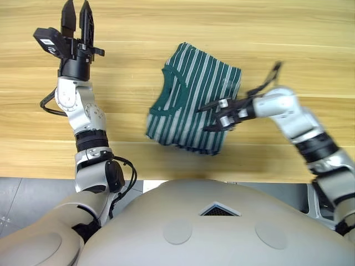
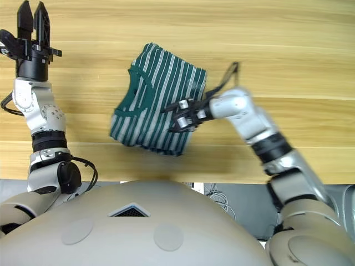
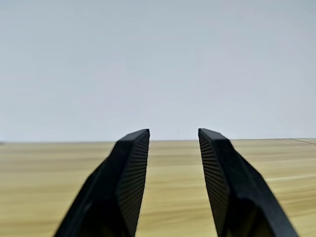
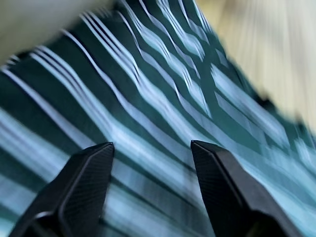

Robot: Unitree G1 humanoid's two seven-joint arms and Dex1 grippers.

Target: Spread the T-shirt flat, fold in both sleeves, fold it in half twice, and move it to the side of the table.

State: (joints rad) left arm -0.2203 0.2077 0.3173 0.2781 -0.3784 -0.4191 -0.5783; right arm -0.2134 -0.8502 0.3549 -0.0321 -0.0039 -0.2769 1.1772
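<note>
**Folded T-shirt at mid-bench, right gripper open over its edge: transfer not yet made**

**Item.** The T-shirt (image 1: 191, 102), green with pale stripes, lies as a compact, roughly square bundle. The collar shows on the side facing the robot's left. Layer edges are stacked along the side nearest the robot. Judged from this, a further fold in half and the move to the side are outstanding.

**Location.** The bundle rests on the wooden bench (image 1: 277, 33), about midway across it and nearer the robot's edge than the far edge.

**Right gripper.** The right gripper (image 1: 204, 118) sits over the right-hand margin of the bundle. Its fingers (image 4: 89, 177) are partly open, with striped cloth beyond them and nothing clamped between. Whether the tips touch the fabric cannot be told.

**Left gripper.** The left gripper (image 1: 77, 11) is held up at the far left, well apart from the shirt. Its fingers are moderately parted and empty.

**Risks.**
- Closing on the top layer alone would peel the bundle open on lifting. The cause would be too shallow an approach at the edge.
- A one-sided grip leaves the collar side unsupported, so the lower folds could sag or fan out.
- Dragging rather than lifting may shear the layers against the wood.
- Any pull towards the robot risks the bundle going over the near edge.
</note>
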